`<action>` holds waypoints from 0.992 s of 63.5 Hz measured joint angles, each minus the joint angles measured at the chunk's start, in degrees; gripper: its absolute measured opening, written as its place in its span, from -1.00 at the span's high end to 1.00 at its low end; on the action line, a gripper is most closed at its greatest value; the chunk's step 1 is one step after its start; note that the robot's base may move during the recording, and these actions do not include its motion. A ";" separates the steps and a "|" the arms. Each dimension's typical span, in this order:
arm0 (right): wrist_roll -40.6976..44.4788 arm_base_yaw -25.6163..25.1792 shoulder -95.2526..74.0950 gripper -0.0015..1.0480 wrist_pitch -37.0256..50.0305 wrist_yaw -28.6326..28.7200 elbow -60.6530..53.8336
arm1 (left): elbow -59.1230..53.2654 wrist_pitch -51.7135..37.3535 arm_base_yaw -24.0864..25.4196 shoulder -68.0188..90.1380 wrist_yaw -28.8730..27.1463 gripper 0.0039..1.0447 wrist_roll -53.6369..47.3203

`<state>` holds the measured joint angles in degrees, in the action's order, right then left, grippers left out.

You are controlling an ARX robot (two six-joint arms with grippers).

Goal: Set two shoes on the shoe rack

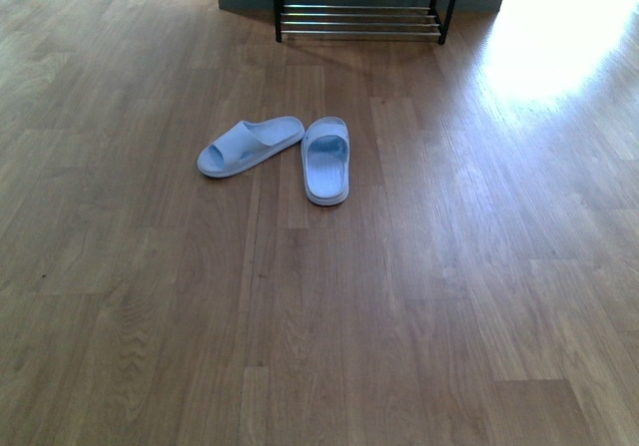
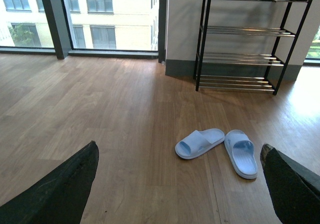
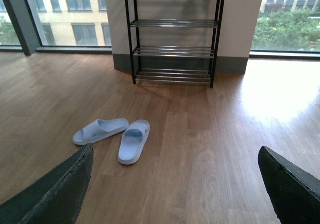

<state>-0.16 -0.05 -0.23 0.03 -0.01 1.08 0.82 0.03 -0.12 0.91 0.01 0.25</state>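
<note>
Pale blue plastic slides lie side by side on the brown wooden floor, well short of the black metal shoe rack with chrome bars by the wall. The left gripper and right gripper hang above the floor facing the rack, dark fingers spread wide, holding nothing

Brown wood-plank floor, tall windows, white pillar with grey skirting, greenery outside

You look at a home-like room: wooden plank floor, a shoe rack at 12 o'clock against the wall, tall windows showing buildings outside.
</note>
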 joint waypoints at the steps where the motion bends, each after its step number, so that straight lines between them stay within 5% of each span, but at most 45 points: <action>1: 0.00 0.00 0.00 -0.82 0.00 -0.02 0.00 | 0.00 0.00 0.00 0.00 -0.02 -0.83 0.00; 63: 0.00 0.00 -0.02 -0.82 -0.02 0.00 0.00 | 0.00 -0.02 0.00 0.00 -0.02 -0.83 0.00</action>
<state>-0.16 -0.05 -0.25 0.01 -0.01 1.08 0.82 0.01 -0.12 0.91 -0.01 0.25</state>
